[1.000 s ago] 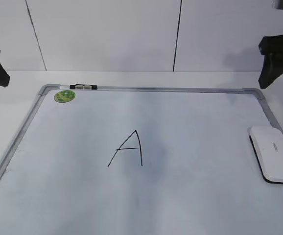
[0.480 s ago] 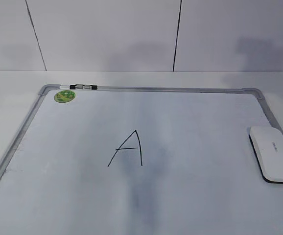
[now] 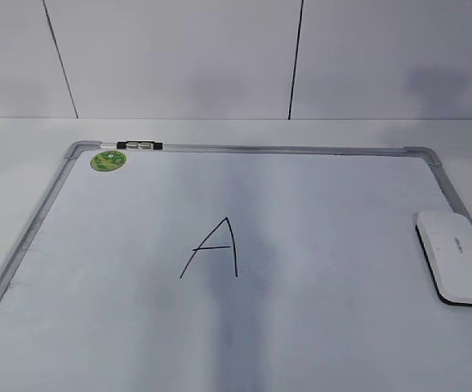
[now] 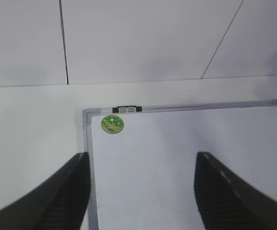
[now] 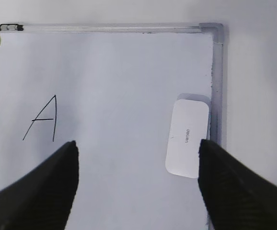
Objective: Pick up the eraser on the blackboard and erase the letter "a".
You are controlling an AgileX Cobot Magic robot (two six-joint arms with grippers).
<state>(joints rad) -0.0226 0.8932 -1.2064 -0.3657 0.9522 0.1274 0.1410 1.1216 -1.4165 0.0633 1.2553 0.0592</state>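
The blackboard is a white dry-erase board with a grey frame, lying flat. The eraser is a white rounded block lying at the board's right edge; it also shows in the right wrist view. A tall capital "A" in black marker is at the board's middle. No small lowercase "a" shows in any view. My right gripper is open and empty, high above the board, with the eraser just inside its right finger. My left gripper is open and empty above the board's far left corner. Neither gripper shows in the exterior view.
A round green sticker sits in the board's far left corner. A small black-and-white clip is on the far frame beside it. A white tiled wall stands behind the table.
The dark arm parts at the left and right edges of the exterior view have left that view. A soft shadow now lies down the board's middle. The eraser has not moved.
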